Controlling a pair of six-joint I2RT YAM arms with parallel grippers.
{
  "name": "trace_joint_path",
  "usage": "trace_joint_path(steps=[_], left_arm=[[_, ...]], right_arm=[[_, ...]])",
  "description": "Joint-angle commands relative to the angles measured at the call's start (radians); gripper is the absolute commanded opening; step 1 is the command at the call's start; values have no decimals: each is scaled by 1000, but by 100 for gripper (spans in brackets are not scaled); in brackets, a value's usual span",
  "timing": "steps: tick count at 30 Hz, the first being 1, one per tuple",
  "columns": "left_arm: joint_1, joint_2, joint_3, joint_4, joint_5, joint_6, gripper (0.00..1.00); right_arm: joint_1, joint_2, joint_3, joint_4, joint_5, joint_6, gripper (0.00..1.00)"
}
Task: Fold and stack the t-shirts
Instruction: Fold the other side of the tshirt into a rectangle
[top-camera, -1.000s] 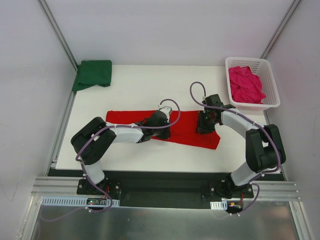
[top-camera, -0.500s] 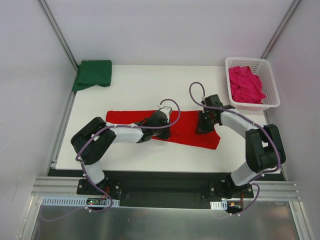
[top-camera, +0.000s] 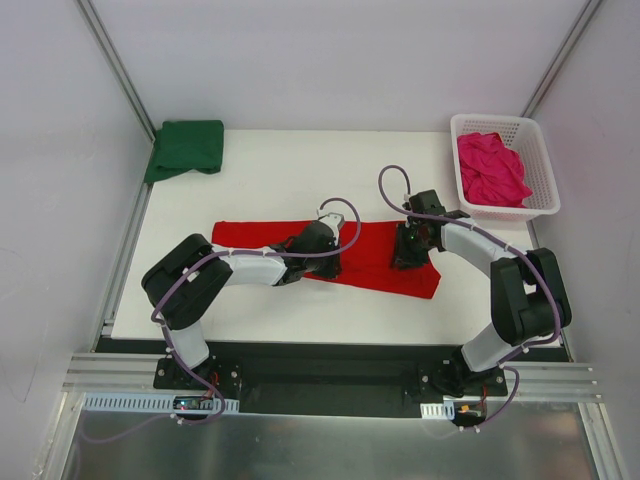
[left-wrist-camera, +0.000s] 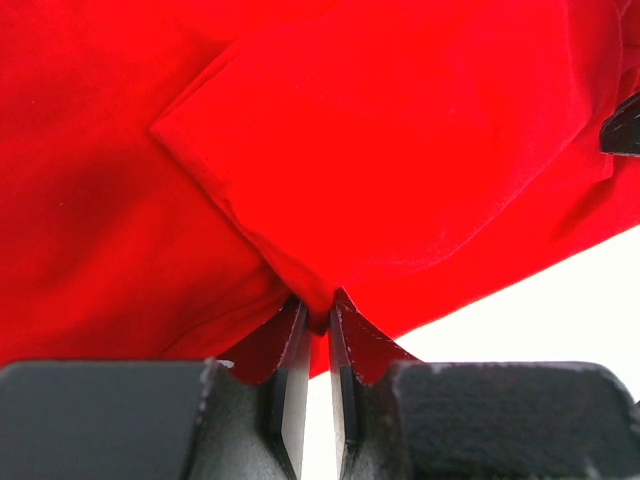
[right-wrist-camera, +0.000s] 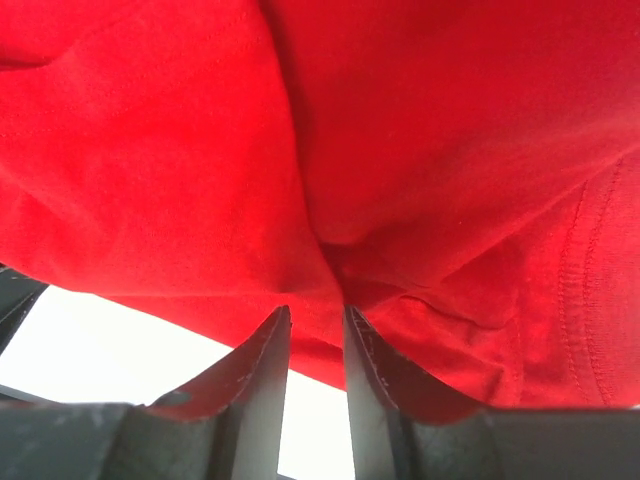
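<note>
The left claw (left-wrist-camera: 318, 312) is pressed nearly together on a small ridge of the red t-shirt (left-wrist-camera: 400, 150), the cloth rising in a peak between the two thin fingers (left-wrist-camera: 293, 345). From above, this claw (top-camera: 325, 262) sits low on the middle of the shirt, near its front edge. A folded corner of the cloth lies just beyond the pinch, in the left wrist view.

The right claw (right-wrist-camera: 315, 318) has its fingers (right-wrist-camera: 262, 365) a narrow way apart, with a bunched fold at the shirt's edge lying ungripped at the tips. Creases in the cloth run toward that spot. Bare white tabletop (right-wrist-camera: 90, 340) shows below the hem. In the top view the right claw (top-camera: 408, 255) is down on the right part of the shirt.

The red t-shirt (top-camera: 370, 262) lies spread in a long band across the middle of the tabletop (top-camera: 290, 185), with both claws on it, well apart from each other.

A dark green t-shirt (top-camera: 187, 147) lies folded at the far left corner. A magenta-pink t-shirt (top-camera: 490, 170) is crumpled inside the white lattice basket (top-camera: 541, 150) at the far right corner.
</note>
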Motion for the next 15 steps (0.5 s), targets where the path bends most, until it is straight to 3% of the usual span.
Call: trace_joint_path(steps=[1, 15], left_arm=[[3, -3, -6, -28, -24, 14, 10], [4, -5, -9, -29, -27, 12, 10]], right_arm=[[5, -13, 11, -16, 21, -6, 31], [5, -4, -2, -12, 35, -10, 31]])
